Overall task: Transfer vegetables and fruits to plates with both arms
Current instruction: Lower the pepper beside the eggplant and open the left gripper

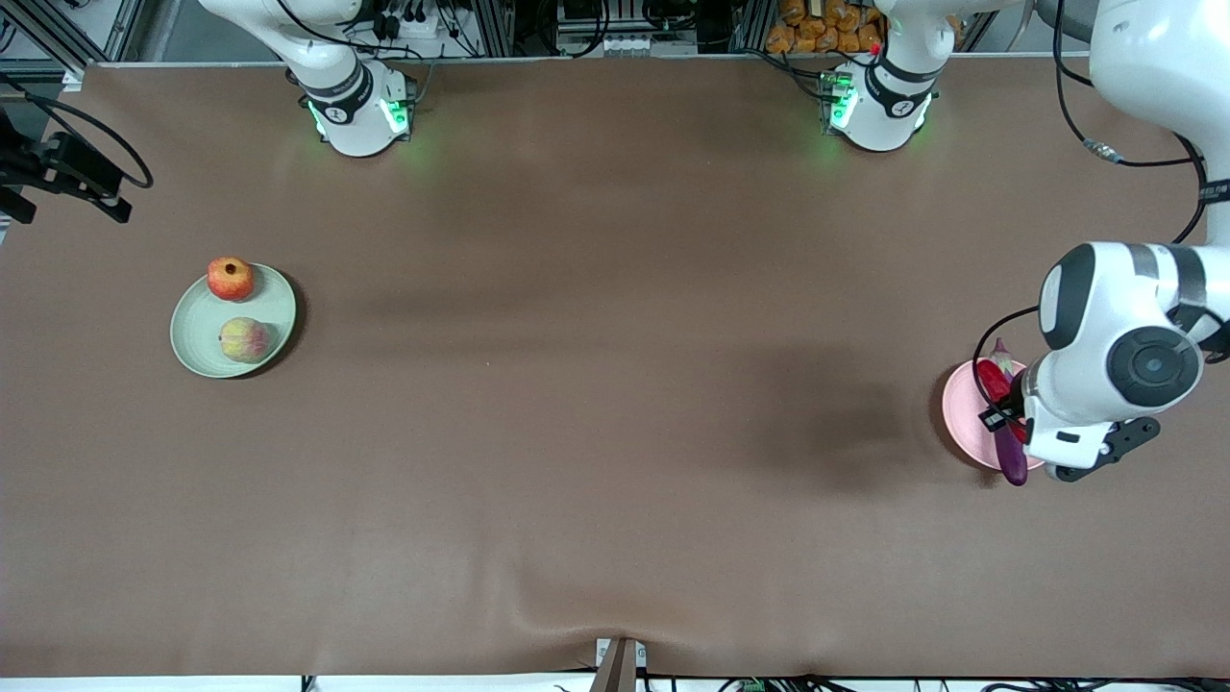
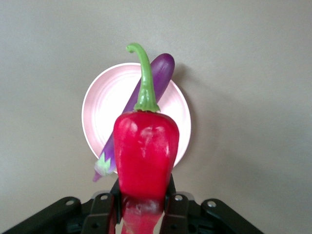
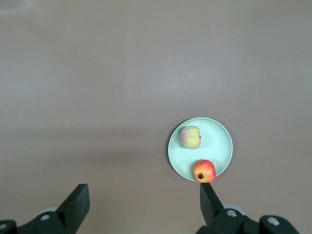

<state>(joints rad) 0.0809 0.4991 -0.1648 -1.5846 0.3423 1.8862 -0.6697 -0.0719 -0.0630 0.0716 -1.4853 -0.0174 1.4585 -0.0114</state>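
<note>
Chili [image 2: 145, 151] clamped in my left gripper [image 2: 142, 202] over pink plate [image 2: 105, 105] w/ eggplant [image 2: 158, 75]; right gripper [image 3: 144, 204] hangs released above surface [image 3: 97, 73].

Fruits [image 1: 231, 279] on green plate [image 1: 197, 336], chili [image 2: 145, 153] gripped

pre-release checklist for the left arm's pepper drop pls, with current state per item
1. Left gripper shut on the red chili pepper: ok.
2. Pepper hangs over the pink plate: ok, the left wrist view shows the plate right below it.
3. Room on the plate: not ok; the eggplant lies across its middle, both ends overhanging the rim, so the pepper would probably land against it.
4. Height above the plate: not ok yet; still well above it.
5. Fruits done: ok; pomegranate and peach sit on the green plate.
6. Right gripper open, holding nothing, high over the table beside the green plate: ok.
</note>
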